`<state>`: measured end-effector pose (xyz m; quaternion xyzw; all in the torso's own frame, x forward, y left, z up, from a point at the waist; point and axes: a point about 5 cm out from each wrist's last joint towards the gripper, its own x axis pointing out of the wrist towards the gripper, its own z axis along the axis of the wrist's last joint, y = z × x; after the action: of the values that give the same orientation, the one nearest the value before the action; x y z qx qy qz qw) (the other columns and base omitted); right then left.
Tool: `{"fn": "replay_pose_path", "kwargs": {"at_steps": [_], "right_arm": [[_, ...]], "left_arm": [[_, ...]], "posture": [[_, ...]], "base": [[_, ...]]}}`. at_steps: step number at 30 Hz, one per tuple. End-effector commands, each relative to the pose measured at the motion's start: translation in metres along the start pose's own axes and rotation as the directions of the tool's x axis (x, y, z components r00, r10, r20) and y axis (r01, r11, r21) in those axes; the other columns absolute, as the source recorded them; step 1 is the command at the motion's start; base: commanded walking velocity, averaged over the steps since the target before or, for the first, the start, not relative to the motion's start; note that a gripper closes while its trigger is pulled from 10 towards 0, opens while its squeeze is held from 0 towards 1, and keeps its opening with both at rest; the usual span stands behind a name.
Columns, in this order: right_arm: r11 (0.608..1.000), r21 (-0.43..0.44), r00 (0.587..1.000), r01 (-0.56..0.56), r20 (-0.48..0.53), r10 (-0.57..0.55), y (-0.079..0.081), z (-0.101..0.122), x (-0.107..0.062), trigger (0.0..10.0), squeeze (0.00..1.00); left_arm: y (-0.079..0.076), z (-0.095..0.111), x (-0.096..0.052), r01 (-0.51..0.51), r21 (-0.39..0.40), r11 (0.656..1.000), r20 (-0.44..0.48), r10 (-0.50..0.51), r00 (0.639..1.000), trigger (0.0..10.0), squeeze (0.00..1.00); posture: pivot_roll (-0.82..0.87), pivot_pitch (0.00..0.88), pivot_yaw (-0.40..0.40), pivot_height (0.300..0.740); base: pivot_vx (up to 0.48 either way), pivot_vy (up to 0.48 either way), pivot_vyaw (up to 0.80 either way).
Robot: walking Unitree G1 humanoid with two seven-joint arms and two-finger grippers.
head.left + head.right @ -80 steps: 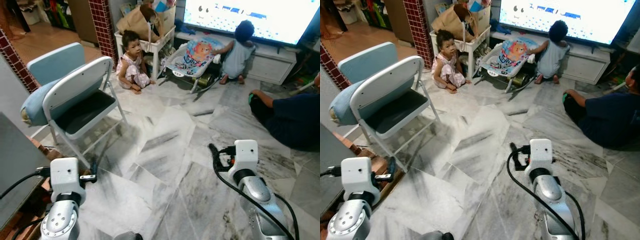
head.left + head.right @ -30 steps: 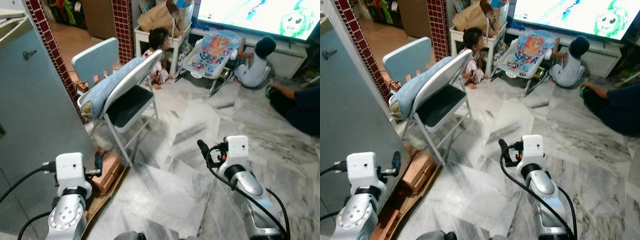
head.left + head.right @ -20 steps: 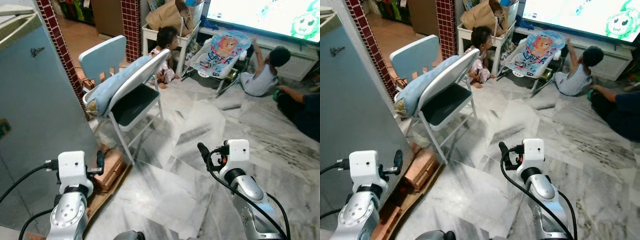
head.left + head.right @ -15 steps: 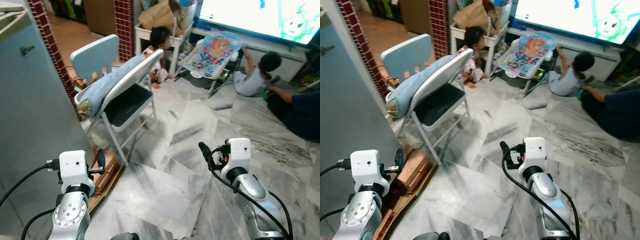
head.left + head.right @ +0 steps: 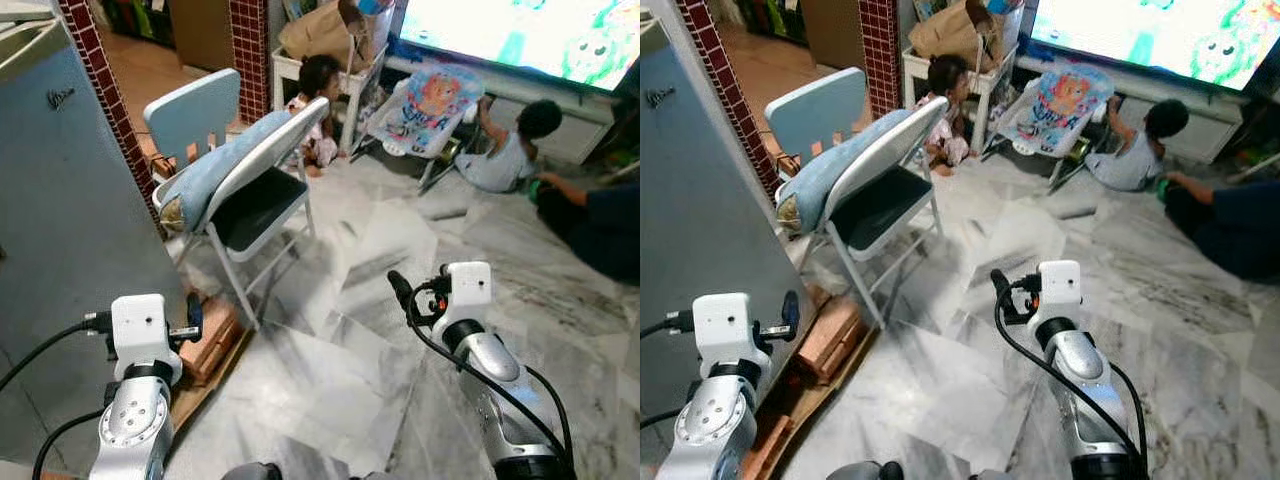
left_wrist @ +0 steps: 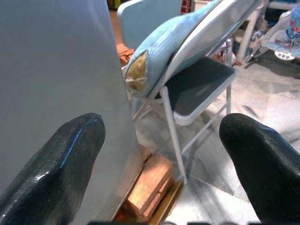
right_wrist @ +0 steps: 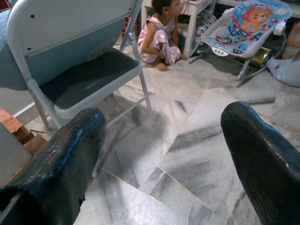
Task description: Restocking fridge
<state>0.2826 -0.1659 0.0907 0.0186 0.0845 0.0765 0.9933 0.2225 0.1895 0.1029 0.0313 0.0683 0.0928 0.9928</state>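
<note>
My left pincer [image 6: 161,154] is spread and empty, close beside the grey fridge [image 5: 60,220] on my left. My right pincer [image 7: 164,154] is spread too, over the marble floor [image 5: 330,350]. Ahead stands a folding chair [image 5: 250,190] with a blue cushion [image 5: 215,170]. Farther off, two children sit by a baby bouncer [image 5: 425,100] before a television [image 5: 520,35].

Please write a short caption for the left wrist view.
Open left gripper facing the grey fridge and a folding chair.
</note>
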Motion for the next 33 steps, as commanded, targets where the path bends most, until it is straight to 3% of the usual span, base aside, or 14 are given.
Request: {"fn": "replay_pose_path", "kwargs": {"at_steps": [1, 11, 27, 33], "right_arm": [[1.000, 0.000, 1.000, 0.031, 0.003, -0.031, -0.0079, -0.0009, -0.0059, 10.0, 0.00], [0.998, -0.001, 0.998, 0.056, -0.025, -0.056, -0.0133, -0.0079, -0.0107, 10.0, 0.00], [0.998, -0.004, 0.998, 0.069, -0.005, -0.069, -0.0113, -0.0036, -0.0067, 10.0, 0.00], [0.998, -0.001, 0.998, 0.070, 0.000, -0.070, -0.0105, -0.0025, -0.0056, 10.0, 0.00]], "left_arm": [[0.0052, -0.0054, -0.0054, -0.016, -0.002, 1.000, -0.031, 0.016, 0.999, 10.0, 0.00], [-0.0016, -0.0060, -0.0100, 0.031, 0.009, 0.999, -0.058, -0.031, 0.998, 10.0, 0.00], [0.0031, -0.0015, -0.0048, 0.031, 0.007, 1.000, -0.061, -0.030, 0.998, 10.0, 0.00], [-0.0011, -0.0012, -0.0033, 0.044, 0.003, 0.999, -0.066, -0.043, 0.997, 10.0, 0.00]], "posture": [[0.01, 0.123, -0.015, 0.740], [0.01, 0.141, -0.003, 0.740], [0.01, 0.146, 0.009, 0.740], [0.01, 0.145, 0.010, 0.740]], "base": [[0.000, 0.000, 0.00], [-0.160, 0.000, 0.00], [-0.245, 0.000, 0.00], [-0.180, 0.295, 0.00]]}}
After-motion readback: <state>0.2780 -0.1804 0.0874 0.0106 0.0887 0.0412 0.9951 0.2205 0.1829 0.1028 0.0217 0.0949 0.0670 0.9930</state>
